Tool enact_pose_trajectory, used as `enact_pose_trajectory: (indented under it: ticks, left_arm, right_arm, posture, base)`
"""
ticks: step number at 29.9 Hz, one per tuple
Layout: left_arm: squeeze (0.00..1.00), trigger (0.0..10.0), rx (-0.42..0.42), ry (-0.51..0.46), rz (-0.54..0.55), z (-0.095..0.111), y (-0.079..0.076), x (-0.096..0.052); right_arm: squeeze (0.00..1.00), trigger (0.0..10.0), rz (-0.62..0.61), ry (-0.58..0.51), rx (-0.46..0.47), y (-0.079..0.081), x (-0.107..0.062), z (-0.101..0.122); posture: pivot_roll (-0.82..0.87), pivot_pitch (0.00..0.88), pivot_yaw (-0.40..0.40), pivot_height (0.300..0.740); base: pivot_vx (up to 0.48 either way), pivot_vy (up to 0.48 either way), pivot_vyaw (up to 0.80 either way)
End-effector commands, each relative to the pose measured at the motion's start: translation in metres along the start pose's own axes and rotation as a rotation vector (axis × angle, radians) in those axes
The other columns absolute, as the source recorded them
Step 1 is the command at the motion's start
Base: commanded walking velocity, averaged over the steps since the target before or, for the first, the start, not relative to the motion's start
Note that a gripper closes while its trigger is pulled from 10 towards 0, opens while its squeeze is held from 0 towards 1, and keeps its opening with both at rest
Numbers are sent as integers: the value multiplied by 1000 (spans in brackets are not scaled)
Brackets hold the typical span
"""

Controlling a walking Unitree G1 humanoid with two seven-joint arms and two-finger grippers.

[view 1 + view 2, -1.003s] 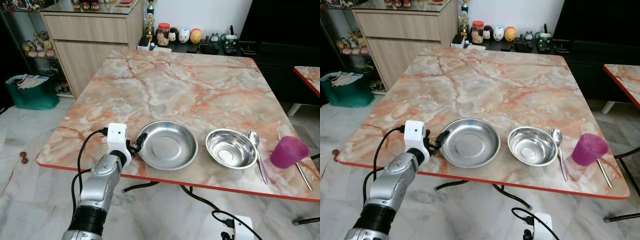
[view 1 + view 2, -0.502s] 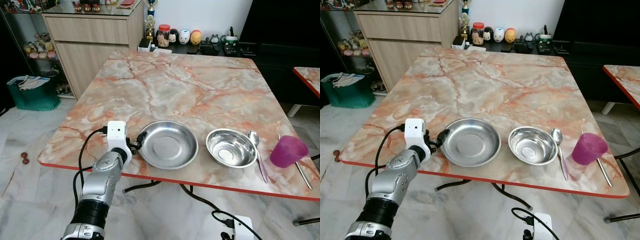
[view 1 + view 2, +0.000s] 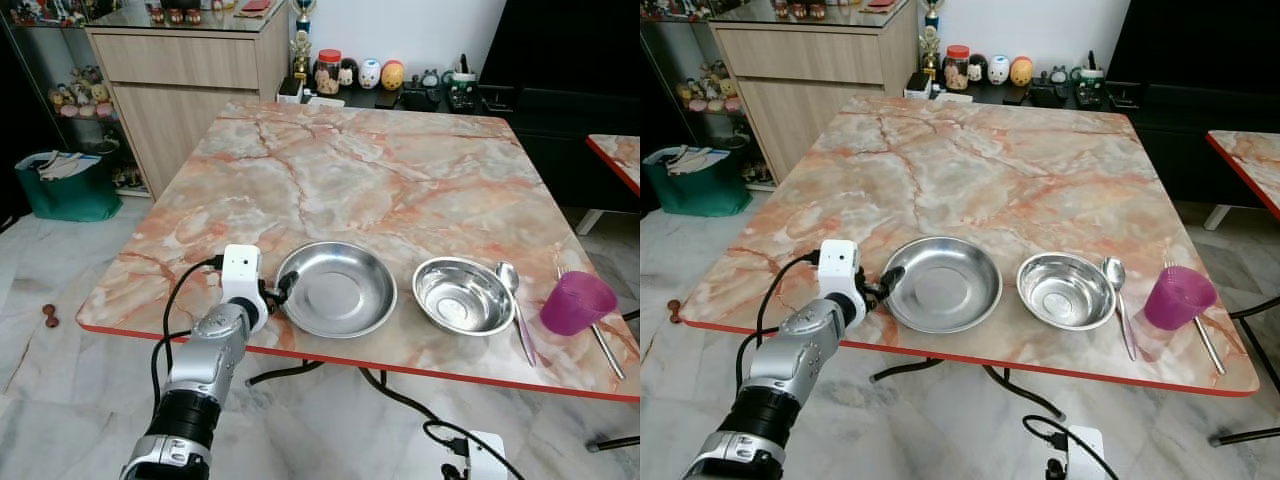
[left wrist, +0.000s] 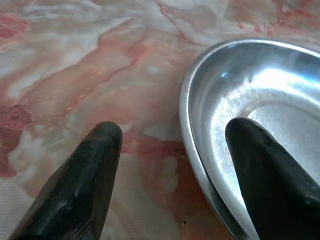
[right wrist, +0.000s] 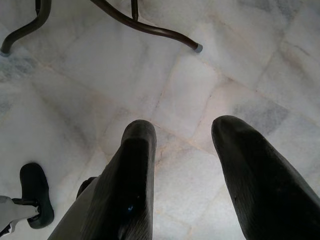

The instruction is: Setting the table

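A shallow steel plate [image 3: 337, 289] lies near the front edge of the marble table [image 3: 380, 170]. To its right are a steel bowl [image 3: 463, 296], a spoon [image 3: 515, 300], a purple cup [image 3: 576, 303] and a fork [image 3: 598, 335]. My left gripper [image 3: 281, 291] is at the plate's left rim. In the left wrist view the gripper [image 4: 175, 132] is open and straddles the rim: one finger over the plate [image 4: 235, 85], the other over bare marble. My right gripper [image 5: 182, 130] hangs open over the floor.
A wooden cabinet [image 3: 190, 70] and a green bag [image 3: 65, 185] stand at the back left. A low dark shelf with figurines [image 3: 400, 85] runs behind the table. A second table's edge [image 3: 620, 155] shows at the right. Table legs [image 5: 145, 25] cross the marble floor.
My left arm has edged slightly toward the plate's rim. The plate, bowl, spoon, cup and fork have stayed where they were.
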State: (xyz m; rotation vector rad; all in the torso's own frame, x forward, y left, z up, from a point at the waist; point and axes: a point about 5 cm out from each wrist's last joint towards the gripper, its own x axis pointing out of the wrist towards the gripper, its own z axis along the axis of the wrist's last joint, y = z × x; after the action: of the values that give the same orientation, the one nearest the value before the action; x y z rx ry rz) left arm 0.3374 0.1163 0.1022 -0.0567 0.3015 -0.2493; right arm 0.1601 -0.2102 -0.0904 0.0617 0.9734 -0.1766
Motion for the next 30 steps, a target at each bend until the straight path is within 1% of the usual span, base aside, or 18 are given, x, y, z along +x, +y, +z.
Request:
enact_pose_trajectory:
  ticks: [1,3,7,9,15,16,18,19,30]
  left_arm:
    - [0,10000,34,5,-3,4,-3,3]
    - [0,10000,49,8,-5,3,-5,5]
    - [0,10000,46,9,-7,3,-6,6]
    - [0,10000,62,27,-3,2,-6,7]
    - [0,10000,60,48,3,0,-5,7]
    - [0,4235,60,54,-3,0,-6,8]
    - [0,4235,61,56,-2,0,-6,8]
    - [0,0,67,61,-11,-1,-6,8]
    - [0,0,78,76,-29,-1,-9,9]
  right_arm:
    - [0,10000,2,3,6,0,0,0]
    - [0,10000,1,3,6,0,0,1]
    - [0,10000,1,3,7,0,0,1]
    - [0,10000,1,4,7,0,0,0]
    - [0,10000,2,4,6,1,0,0]
    - [0,10000,3,4,6,1,0,0]
    - [0,10000,3,4,6,1,0,0]
    - [0,10000,3,5,6,1,0,0]
    - [0,10000,6,7,5,1,0,0]
  posture:
    - [67,0,-51,711]
    - [65,0,-51,711]
    - [62,0,-50,711]
    - [63,0,-50,711]
    - [64,0,-50,711]
    - [66,0,-51,711]
    - [66,0,-51,711]
    - [66,0,-51,711]
    - [64,0,-49,711]
  base:
    - [0,0,0]
    - [0,0,0]
    - [0,0,0]
    - [0,0,0]
    - [0,0,0]
    - [0,0,0]
    - [0,0,0]
    - [0,0,0]
    - [0,0,0]
